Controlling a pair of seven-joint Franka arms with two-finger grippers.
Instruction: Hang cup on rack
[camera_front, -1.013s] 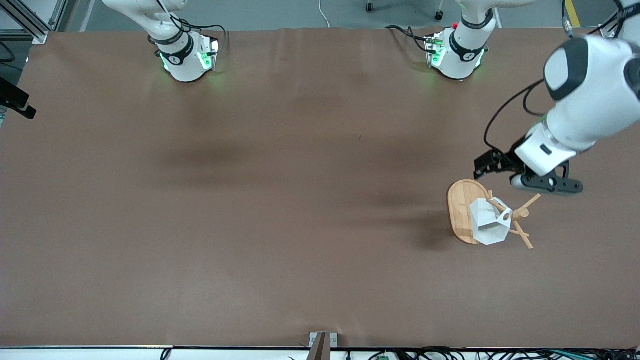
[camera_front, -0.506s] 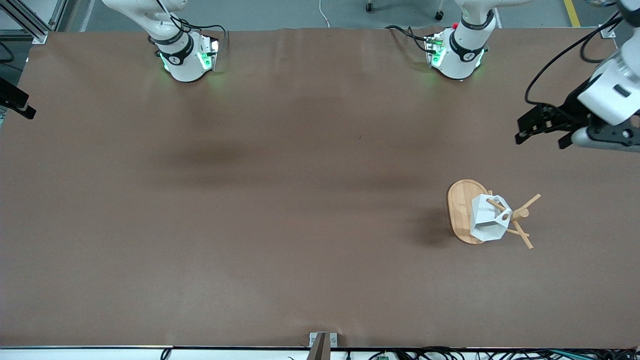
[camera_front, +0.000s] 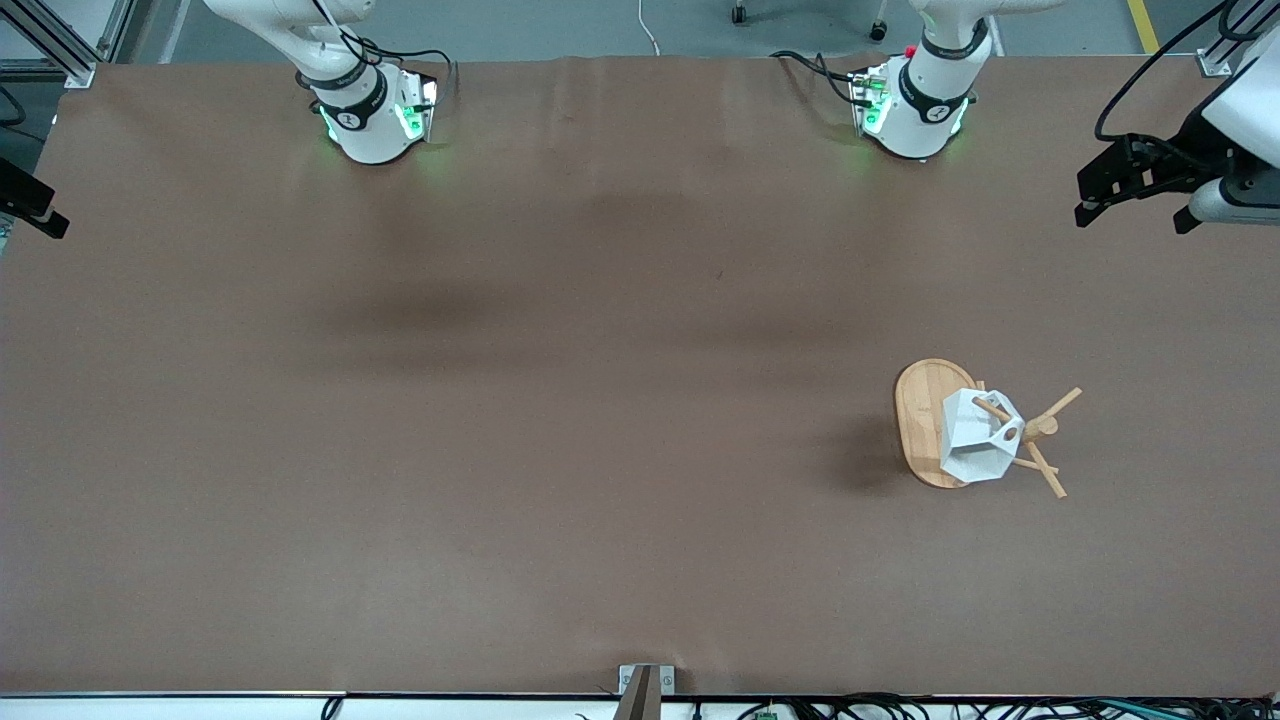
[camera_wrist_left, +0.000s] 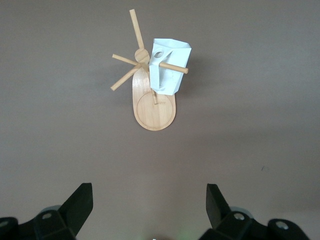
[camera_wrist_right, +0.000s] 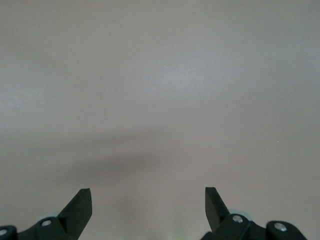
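Note:
The white faceted cup hangs by its handle hole on a peg of the bamboo rack, toward the left arm's end of the table. The left wrist view shows the cup on the rack from above, mouth turned sideways. My left gripper is up in the air over the table's edge at the left arm's end, well apart from the rack, open and empty. My right gripper is open over bare brown table, holding nothing; only part of it shows in the front view.
Both arm bases stand along the table edge farthest from the front camera. A small metal bracket sits at the nearest edge. A black finger of my right gripper juts in at the right arm's end.
My left gripper has drawn back from just beside the rack, up and out to the table's edge at the left arm's end. The cup stays hanging on its peg.

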